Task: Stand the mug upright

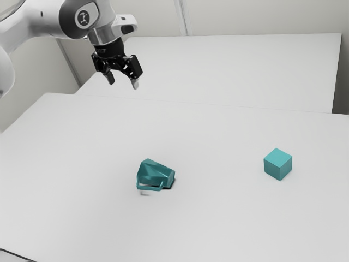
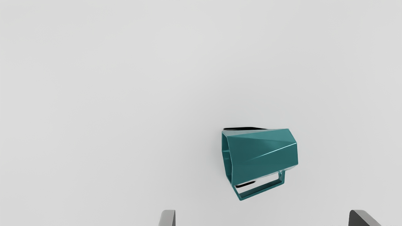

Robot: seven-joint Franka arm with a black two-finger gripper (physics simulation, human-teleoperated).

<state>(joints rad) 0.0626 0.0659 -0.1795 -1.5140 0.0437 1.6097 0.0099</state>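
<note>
My gripper point(image 1: 123, 83) hangs high above the table in the exterior view, well above the mug and toward that view's upper left. A teal faceted mug point(image 1: 155, 174) lies on its side on the table, with its handle on the side nearer the exterior camera. The wrist view has the mug point(image 2: 262, 157) lying with its mouth to one side and its handle toward the fingertips. There the gripper point(image 2: 262, 218) is open, its two fingers wide apart with nothing between them.
A teal cube point(image 1: 278, 164) rests on the white table point(image 1: 218, 218), off to the exterior view's right of the mug. Behind the table is another white surface point(image 1: 234, 71), farther back.
</note>
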